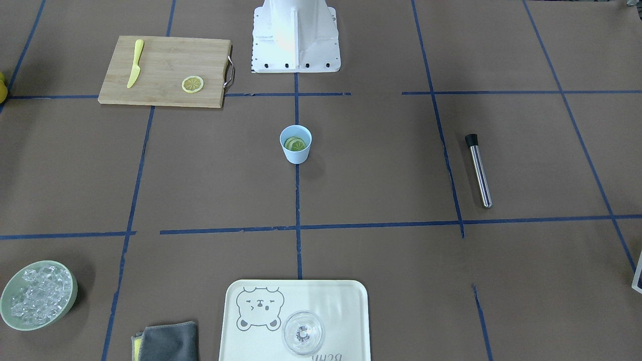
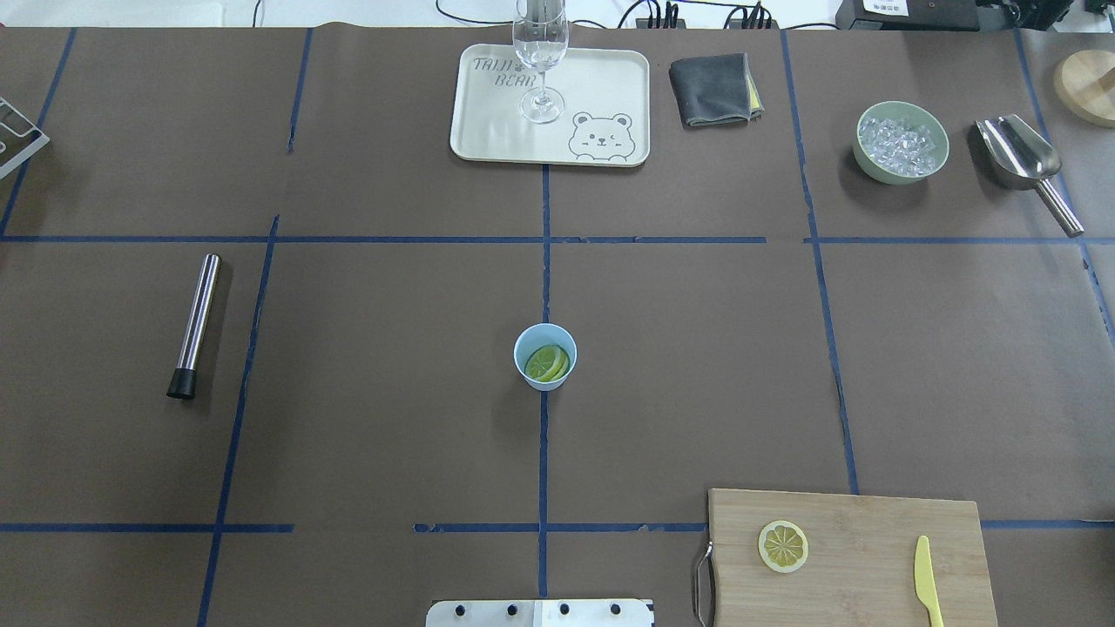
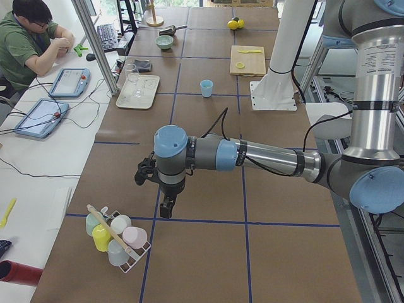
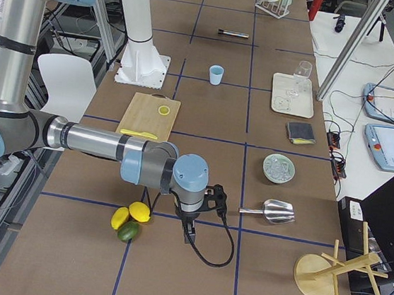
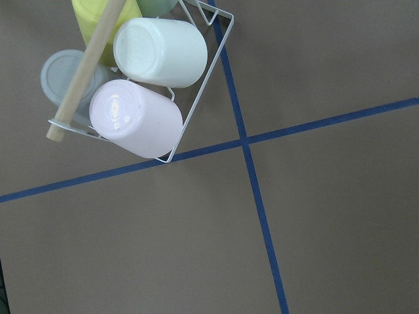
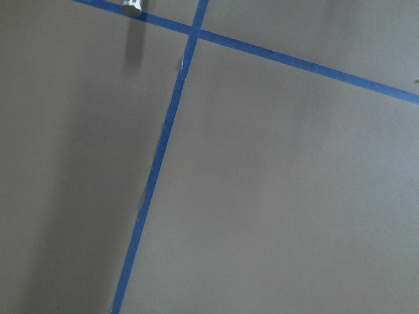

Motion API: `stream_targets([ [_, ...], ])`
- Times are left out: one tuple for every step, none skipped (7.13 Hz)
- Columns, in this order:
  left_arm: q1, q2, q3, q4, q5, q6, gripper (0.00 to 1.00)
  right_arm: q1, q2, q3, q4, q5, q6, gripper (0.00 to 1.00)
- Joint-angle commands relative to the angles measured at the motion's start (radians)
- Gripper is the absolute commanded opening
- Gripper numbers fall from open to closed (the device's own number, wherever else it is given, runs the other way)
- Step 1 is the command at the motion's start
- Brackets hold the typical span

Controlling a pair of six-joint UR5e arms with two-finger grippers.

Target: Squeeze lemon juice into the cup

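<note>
The light-blue cup (image 2: 545, 356) stands upright at the middle of the table, also in the front view (image 1: 295, 145). Lime slices (image 2: 547, 363) lie inside it. A lemon slice (image 2: 783, 546) lies flat on the wooden cutting board (image 2: 871, 522). My left gripper (image 3: 165, 205) hangs over the table's left end beside a cup rack, far from the cup. My right gripper (image 4: 188, 228) hangs over the right end near whole fruit. Neither gripper shows in the wrist, overhead or front views, so I cannot tell whether they are open or shut.
A yellow plastic knife (image 2: 927, 579) lies on the board. A steel muddler (image 2: 195, 324) lies on the left. A tray (image 2: 488, 131) holds a clear glass (image 2: 540, 61). Nearby are a grey cloth (image 2: 712, 89), an ice bowl (image 2: 901, 142) and a scoop (image 2: 1023, 161). The cup rack (image 5: 137, 85) stands at the left end.
</note>
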Motion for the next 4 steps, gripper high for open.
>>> stream_targets([
  [0.0, 0.001, 0.001, 0.0, 0.0, -0.001, 1.0, -0.004, 0.001, -0.004, 0.016, 0.003, 0.008, 1.0],
  [0.0, 0.001, 0.0, 0.0, 0.0, -0.001, 1.0, -0.004, 0.001, -0.003, 0.016, 0.011, 0.028, 1.0],
  [0.0, -0.001, 0.001, 0.0, -0.002, -0.001, 1.0, -0.004, 0.001, -0.001, 0.019, 0.015, 0.058, 1.0],
  [0.0, -0.001, 0.001, 0.0, 0.0, -0.001, 1.0, -0.004, 0.002, -0.001, 0.022, 0.015, 0.06, 1.0],
])
